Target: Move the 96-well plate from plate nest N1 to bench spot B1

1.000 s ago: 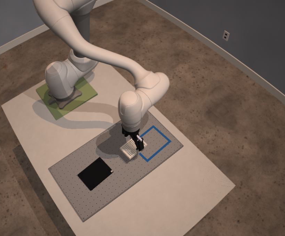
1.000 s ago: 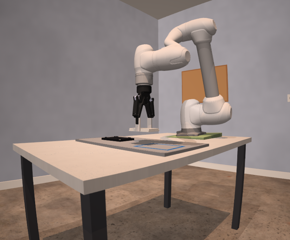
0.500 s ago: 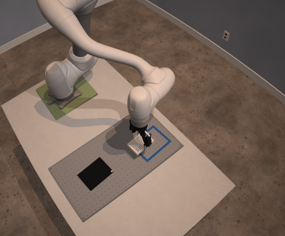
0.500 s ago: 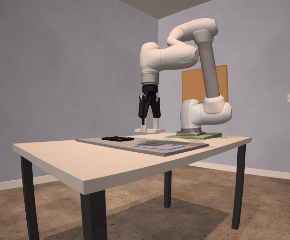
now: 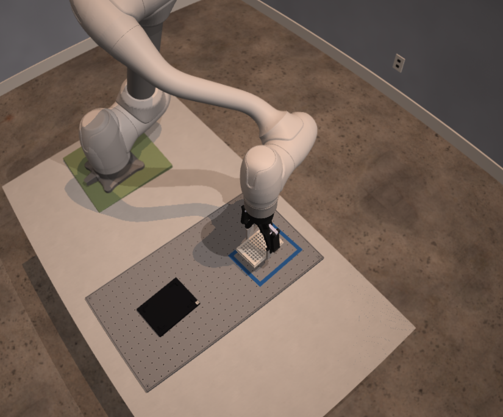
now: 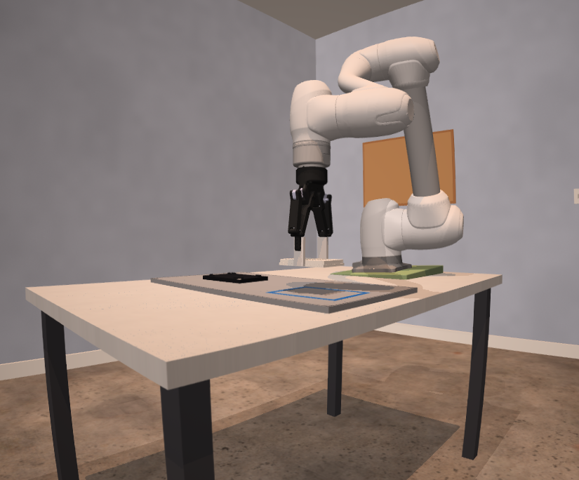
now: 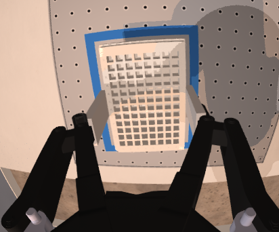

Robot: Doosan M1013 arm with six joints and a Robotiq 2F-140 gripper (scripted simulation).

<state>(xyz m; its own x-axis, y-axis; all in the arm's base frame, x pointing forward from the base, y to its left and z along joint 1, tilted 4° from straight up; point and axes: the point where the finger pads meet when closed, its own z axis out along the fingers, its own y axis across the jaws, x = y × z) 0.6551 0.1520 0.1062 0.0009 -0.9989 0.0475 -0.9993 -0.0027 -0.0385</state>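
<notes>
Claw (image 7: 146,115) was clamped about half open on the 96-well plate (image 7: 144,97), fingers pressed to its two long sides. From where I sat, the plate hung level, wells up, directly under the claw and clear of the deck (image 6: 212,285); the exterior view showed a gap between its base and the perforated board. Below the claw sat the blue taped outline (image 7: 92,66) of B1. Through the wrist camera I saw the plate covering most of the outline's inside, its long sides running along the long blue sides, tape showing past the far edge and down both flanks. The near end of the outline was hidden by the plate and claw body, so I couldn't tell the overlap there. Plate nest N1 (image 5: 167,306), a black rectangle, lay well apart from the claw along the deck, nothing on it. Arm base sat on a green pad (image 5: 155,156), far side of the table (image 6: 140,330) from the claw.
</notes>
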